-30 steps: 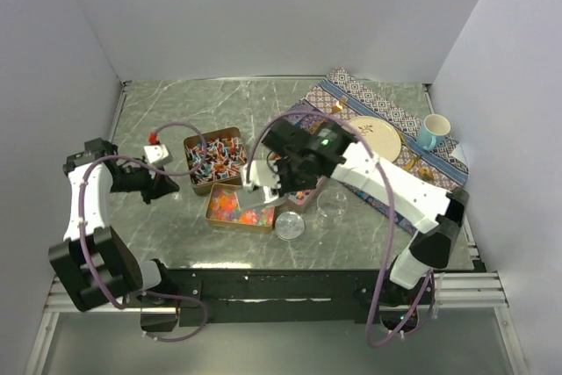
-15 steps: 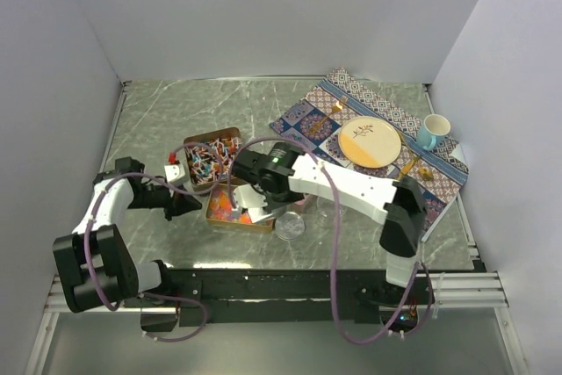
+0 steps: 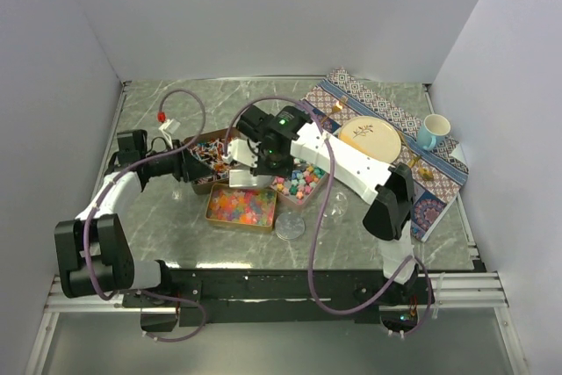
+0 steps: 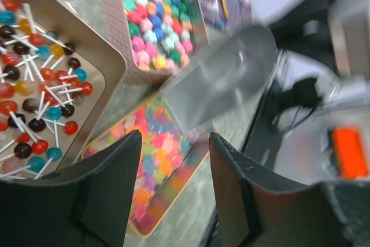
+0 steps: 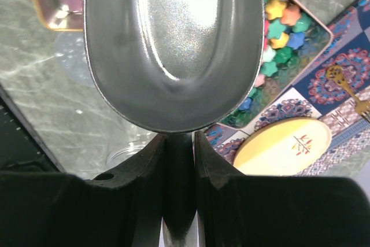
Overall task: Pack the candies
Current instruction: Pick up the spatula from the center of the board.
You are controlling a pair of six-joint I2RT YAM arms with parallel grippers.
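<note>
The candies lie in three copper tins: stick sweets (image 3: 213, 152) at the left, glossy beads (image 3: 241, 205) in front, and chunky pastel pieces (image 3: 301, 183) at the right. My left gripper (image 3: 188, 167) is at the left edge of the stick-sweet tin. It is open (image 4: 175, 140) with nothing between its fingers, and the bead tin (image 4: 147, 157) shows below it. My right gripper (image 5: 180, 157) is shut on the handle of a metal scoop (image 5: 170, 44). The scoop's bowl is empty and hangs (image 3: 241, 180) between the tins, near the pastel pieces (image 5: 278, 34).
A clear jar (image 3: 334, 205) and its lid (image 3: 290, 226) lie in front of the tins. At the right, a patterned mat (image 3: 351, 94) carries a plate (image 3: 376, 138) and a fork (image 5: 347, 88). A blue mug (image 3: 432, 132) stands by the right wall.
My left gripper has opened and moved up to the stick-sweet tin. My right arm has swung the scoop from the bead tin back toward the middle of the tins.
</note>
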